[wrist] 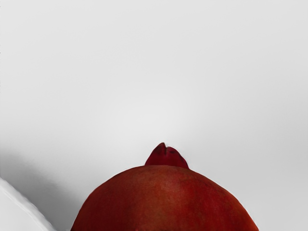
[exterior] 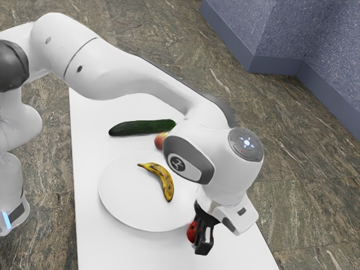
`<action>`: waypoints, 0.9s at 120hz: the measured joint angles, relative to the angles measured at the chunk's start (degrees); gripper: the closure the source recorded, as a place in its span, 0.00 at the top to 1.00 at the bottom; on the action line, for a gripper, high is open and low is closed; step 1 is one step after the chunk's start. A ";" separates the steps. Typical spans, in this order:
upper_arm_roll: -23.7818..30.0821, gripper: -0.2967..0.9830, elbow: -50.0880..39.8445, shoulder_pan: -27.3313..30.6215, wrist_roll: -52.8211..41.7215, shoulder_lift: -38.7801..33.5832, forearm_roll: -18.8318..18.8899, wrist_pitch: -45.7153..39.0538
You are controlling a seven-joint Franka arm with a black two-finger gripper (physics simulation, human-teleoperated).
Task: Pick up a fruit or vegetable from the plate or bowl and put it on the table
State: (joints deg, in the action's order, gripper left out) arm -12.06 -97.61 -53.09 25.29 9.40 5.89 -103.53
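At the plate's lower right in the exterior view, my gripper (exterior: 202,239) points down, shut on a red pomegranate (exterior: 192,232). The near finger covers much of the fruit. In the wrist view the pomegranate (wrist: 166,199) is large at the lower edge, its crown showing, with white tabletop (wrist: 159,72) beyond it. A spotted yellow banana (exterior: 164,180) lies on the white plate (exterior: 121,197). Whether the pomegranate touches the table (exterior: 118,247) cannot be told.
Behind the plate on the table lie a dark green cucumber (exterior: 140,127) and a red-yellow fruit (exterior: 160,140), partly hidden by the arm. The plate's rim (wrist: 21,207) is close beside the pomegranate. The table's edge runs past the hand on the exterior view's right.
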 joint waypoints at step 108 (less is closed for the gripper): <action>4.59 0.75 2.40 6.93 0.06 5.61 -2.41 1.59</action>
State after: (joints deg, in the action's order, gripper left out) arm -7.47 -95.21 -46.16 25.35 15.00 3.48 -101.94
